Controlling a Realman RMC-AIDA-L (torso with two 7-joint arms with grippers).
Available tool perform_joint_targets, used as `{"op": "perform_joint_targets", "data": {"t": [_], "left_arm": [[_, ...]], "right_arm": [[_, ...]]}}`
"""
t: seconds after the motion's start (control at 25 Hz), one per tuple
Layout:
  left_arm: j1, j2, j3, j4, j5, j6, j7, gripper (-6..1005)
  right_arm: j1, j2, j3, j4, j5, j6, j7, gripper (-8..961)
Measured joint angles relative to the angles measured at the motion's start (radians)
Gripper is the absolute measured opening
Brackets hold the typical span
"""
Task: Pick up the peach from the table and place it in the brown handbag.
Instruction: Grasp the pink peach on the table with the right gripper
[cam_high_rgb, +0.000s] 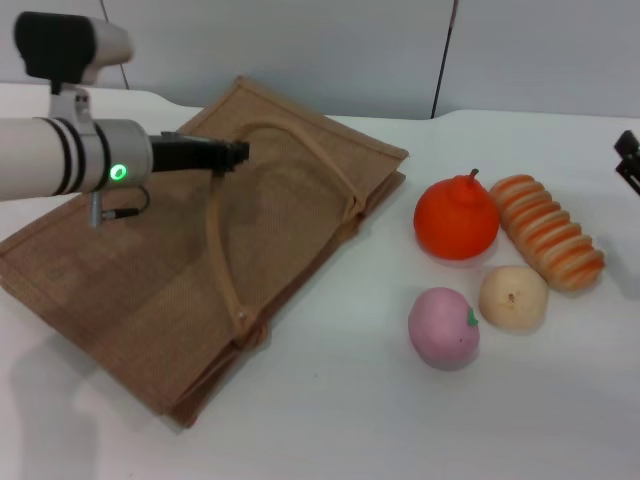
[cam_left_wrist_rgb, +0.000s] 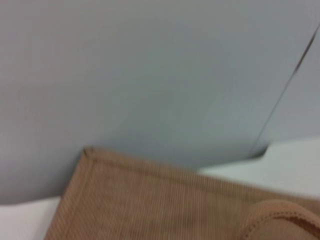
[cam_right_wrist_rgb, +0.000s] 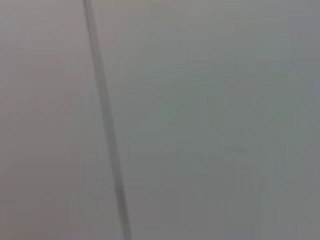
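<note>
The pink peach (cam_high_rgb: 443, 327) with a small green leaf mark lies on the white table, right of the brown handbag (cam_high_rgb: 150, 290). The handbag lies flat at the left; its corner also shows in the left wrist view (cam_left_wrist_rgb: 150, 200). My left gripper (cam_high_rgb: 238, 154) reaches in from the left over the bag, with its black tip at the top of the upper looped handle (cam_high_rgb: 300, 140), which arcs up off the bag. It looks shut on that handle. Only a black piece of my right gripper (cam_high_rgb: 628, 160) shows at the far right edge, well away from the peach.
An orange fruit with a stem (cam_high_rgb: 456, 218), a striped bread-like loaf (cam_high_rgb: 548, 232) and a pale beige round fruit (cam_high_rgb: 513, 297) lie close behind and right of the peach. A grey wall stands behind the table. The right wrist view shows only wall.
</note>
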Motion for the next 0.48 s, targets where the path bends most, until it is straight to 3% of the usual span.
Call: {"op": "perform_joint_targets", "data": {"t": [0.16,0.28,0.48], "left_arm": [[0.053,0.016,-0.021,0.001,-0.211,-0.07,0.142,116],[0.094,0.031,-0.113,-0.033,-0.387,-0.221,0.296,116],[0.102,0.049,-0.23,-0.105,-0.445,-0.367,0.384,116]], "right_arm": [[0.059,-0.002,-0.072,-0.127,-0.115,0.137,0.081,823],[0.122,-0.002,-0.153,-0.203,-0.24,0.222,0.128,823],[0.184,-0.003,-0.267,-0.213,-0.364,0.254,0.144,823]]}}
